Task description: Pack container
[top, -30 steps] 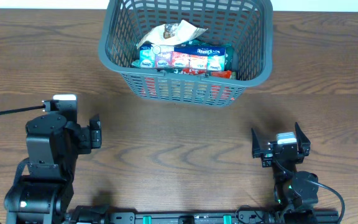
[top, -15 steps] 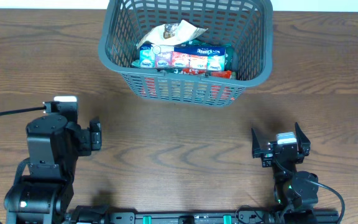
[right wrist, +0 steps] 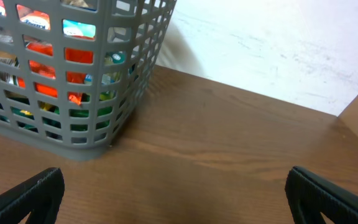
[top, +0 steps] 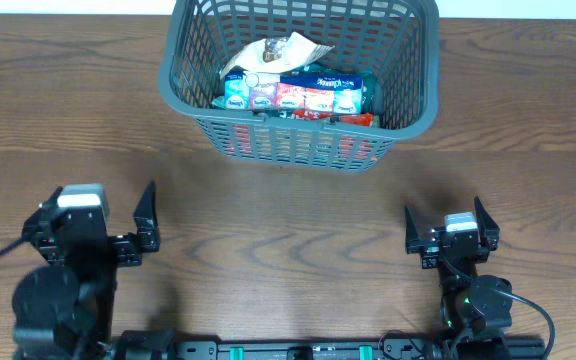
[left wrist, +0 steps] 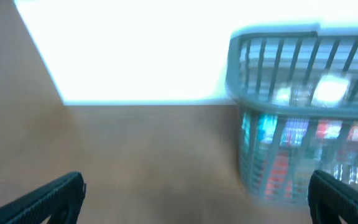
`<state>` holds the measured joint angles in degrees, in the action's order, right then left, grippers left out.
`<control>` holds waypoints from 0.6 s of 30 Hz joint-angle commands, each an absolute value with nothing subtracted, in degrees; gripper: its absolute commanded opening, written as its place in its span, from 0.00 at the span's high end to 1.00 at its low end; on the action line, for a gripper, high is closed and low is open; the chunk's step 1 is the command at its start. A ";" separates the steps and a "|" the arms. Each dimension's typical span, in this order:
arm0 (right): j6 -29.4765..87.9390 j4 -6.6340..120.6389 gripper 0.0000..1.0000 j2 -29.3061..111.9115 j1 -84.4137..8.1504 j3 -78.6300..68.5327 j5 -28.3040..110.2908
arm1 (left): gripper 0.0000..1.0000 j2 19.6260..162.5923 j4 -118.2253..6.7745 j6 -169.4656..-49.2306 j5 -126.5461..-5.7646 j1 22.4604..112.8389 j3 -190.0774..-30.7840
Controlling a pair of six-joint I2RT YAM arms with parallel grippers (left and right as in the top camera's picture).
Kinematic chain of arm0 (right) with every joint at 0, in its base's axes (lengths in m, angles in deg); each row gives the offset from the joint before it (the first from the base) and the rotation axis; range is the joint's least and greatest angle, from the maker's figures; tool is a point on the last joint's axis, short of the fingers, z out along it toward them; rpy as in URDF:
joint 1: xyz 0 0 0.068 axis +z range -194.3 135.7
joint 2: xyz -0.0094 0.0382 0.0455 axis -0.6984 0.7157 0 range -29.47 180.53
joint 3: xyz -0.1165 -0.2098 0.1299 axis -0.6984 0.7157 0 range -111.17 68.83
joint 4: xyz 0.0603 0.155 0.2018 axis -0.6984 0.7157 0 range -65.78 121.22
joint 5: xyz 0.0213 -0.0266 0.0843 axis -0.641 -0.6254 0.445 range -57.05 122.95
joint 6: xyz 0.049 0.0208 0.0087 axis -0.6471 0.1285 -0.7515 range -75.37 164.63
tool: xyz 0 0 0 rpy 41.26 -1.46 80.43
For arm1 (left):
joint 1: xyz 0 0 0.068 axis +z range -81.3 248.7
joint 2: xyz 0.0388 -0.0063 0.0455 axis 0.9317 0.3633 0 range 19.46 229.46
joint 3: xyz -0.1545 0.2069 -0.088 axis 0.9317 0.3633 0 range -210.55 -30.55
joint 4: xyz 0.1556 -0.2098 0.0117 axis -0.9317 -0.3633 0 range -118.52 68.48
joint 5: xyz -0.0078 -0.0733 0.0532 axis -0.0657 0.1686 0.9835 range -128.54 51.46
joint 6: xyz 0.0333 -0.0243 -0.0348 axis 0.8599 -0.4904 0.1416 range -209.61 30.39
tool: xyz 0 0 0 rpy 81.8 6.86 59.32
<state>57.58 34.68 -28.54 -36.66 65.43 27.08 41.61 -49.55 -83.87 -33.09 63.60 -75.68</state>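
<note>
The large dark grey plastic lattice basket (top: 298,140) stands at the far middle of the brown wood-grain desk (top: 288,230). Inside it lie a row of colourful tissue packets (top: 298,92) and, behind them, a crumpled pale wrapper (top: 283,52).

The left gripper (top: 93,210) sits well short of the basket and off its left corner. The right gripper (top: 446,215) sits well short of its right corner. On both, the fingers are spread wide with nothing between them, and each wrist view shows only bare desk in the gap.

No loose item shows on the desk, so packing looks finished and the step is judged to be parking the arms. To do that well, draw each arm straight back from the basket. Hold the fingers apart and level above the desk, and give the basket's front wall plenty of room so the load is not jolted.
</note>
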 commanded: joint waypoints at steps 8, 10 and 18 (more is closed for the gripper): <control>56.66 34.68 0.01 -29.15 -36.81 65.71 27.17 | 0.01 28.22 -19.78 -84.57 -36.47 63.35 -47.61; 56.66 34.68 0.01 -29.15 -36.81 65.71 27.17 | 0.01 25.70 -15.06 -84.27 -36.39 63.35 -43.09; 56.66 34.68 0.01 -29.15 -36.81 65.71 27.17 | 0.01 19.58 -10.71 -84.00 -36.65 62.87 -32.73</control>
